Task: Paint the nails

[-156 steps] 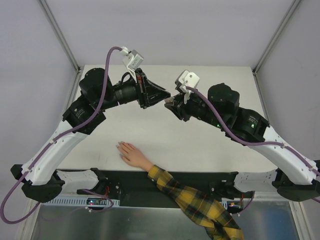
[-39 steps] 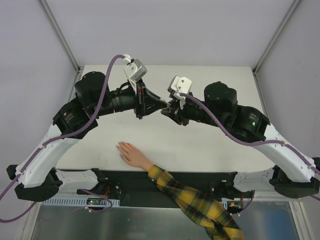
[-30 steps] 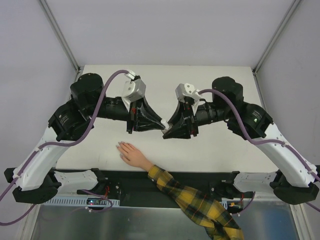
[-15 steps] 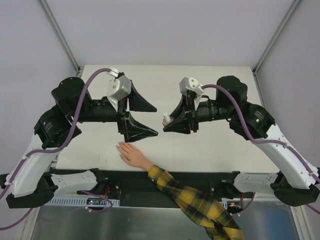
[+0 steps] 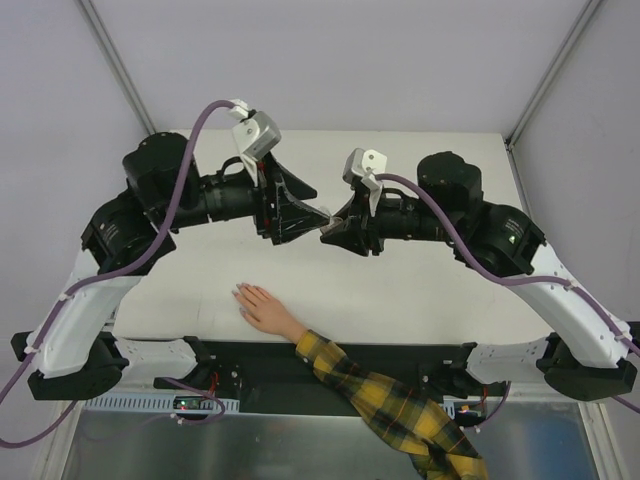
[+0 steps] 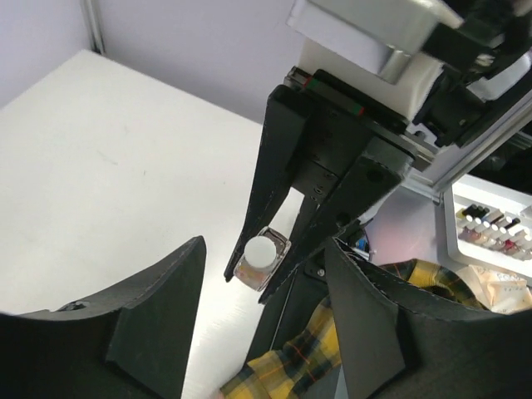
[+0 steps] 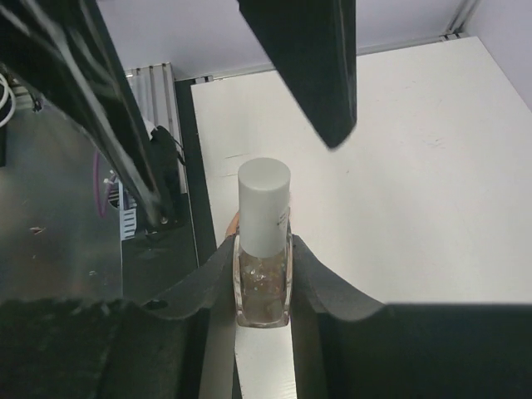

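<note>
Unscrewing the cap looked to be the step in hand. The right gripper (image 5: 327,234) was clenched on a small polish bottle (image 7: 263,291), its two pads squeezing the glass body from either side. The white cap (image 7: 264,204) stood free above the fingertips. The left gripper (image 5: 312,206) hung spread wide, holding nothing, and faced the right one almost tip to tip. From its own wrist view the cap (image 6: 258,249) sat straight ahead of it, between the lines of its two black fingers (image 6: 158,307), though not yet inside them.

To do this well, the left gripper would probably need to advance along the cap's axis until both pads flanked the white cylinder alone. Staying clear of the right gripper's fingertips just beneath mattered, since the two sets of fingers were already crowded. Squaring the jaws to the cap before closing would likely guard against it slipping or cocking sideways. Twisting with the wrist while the right gripper held firm seemed the safest way to avoid spinning the whole bottle in its grip. The bottle sat straight in that grip, so lifting the cap off slowly along its axis would be wise.

The nails (image 5: 239,291) lay well below and to the near side of both grippers, at the tips of the mannequin hand (image 5: 264,309) resting flat on the table (image 5: 430,300). Its plaid sleeve (image 5: 395,405) trailed off toward the arm bases.
</note>
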Robot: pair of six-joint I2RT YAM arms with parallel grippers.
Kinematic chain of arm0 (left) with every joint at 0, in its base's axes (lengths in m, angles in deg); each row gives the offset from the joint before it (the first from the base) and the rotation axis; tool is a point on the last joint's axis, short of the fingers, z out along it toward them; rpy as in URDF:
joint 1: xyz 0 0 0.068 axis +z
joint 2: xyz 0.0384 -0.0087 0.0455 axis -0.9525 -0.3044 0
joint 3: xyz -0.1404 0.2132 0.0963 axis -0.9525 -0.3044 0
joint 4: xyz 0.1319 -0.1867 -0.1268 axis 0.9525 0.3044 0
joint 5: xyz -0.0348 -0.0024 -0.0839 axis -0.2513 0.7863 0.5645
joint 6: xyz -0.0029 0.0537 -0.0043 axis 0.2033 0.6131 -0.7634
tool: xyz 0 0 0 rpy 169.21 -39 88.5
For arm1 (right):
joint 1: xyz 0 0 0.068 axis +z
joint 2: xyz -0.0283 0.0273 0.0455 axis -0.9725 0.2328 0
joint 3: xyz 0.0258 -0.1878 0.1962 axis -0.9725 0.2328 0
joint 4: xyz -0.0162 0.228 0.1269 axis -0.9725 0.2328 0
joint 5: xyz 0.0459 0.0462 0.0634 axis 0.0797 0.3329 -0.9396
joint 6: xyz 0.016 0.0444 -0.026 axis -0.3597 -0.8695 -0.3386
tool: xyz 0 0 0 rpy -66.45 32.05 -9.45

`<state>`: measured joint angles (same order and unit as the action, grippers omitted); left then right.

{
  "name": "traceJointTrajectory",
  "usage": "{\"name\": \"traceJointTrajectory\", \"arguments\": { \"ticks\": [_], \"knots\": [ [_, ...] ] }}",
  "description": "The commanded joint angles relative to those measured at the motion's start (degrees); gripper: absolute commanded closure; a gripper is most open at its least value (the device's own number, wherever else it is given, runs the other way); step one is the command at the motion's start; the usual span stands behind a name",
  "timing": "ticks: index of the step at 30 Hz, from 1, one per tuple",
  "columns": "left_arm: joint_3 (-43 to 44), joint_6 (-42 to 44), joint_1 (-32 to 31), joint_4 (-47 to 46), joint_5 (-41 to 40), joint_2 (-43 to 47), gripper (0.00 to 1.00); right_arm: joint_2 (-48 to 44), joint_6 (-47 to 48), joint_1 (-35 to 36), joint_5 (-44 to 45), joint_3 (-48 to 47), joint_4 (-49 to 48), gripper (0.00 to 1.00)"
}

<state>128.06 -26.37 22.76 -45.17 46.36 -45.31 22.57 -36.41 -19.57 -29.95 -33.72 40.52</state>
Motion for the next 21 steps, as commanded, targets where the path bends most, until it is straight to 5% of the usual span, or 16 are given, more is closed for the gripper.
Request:
{"name": "traceJointTrajectory", "arguments": {
  "ticks": [1, 14, 18, 21],
  "knots": [
    [2.0, -0.42, -0.23, 2.2, 2.53, -1.94, 0.47, 0.54, 1.75, 0.69, 4.07, -2.99, 0.23, 1.0],
    [1.73, 0.46, -0.32, 3.43, 2.79, -4.32, 0.75, 0.63, 2.81, 1.39, 3.9, -2.47, -0.65, 1.0],
    [2.61, 0.64, -0.23, 3.51, 4.12, -5.55, 1.0, 0.63, 3.86, 1.65, 5.21, -1.68, -1.26, 1.0],
    [1.47, 2.12, -0.14, 3.95, -1.13, -5.2, 1.0, -0.07, 2.9, 1.74, 10.73, -0.01, -2.49, 0.54]
  ]
}}
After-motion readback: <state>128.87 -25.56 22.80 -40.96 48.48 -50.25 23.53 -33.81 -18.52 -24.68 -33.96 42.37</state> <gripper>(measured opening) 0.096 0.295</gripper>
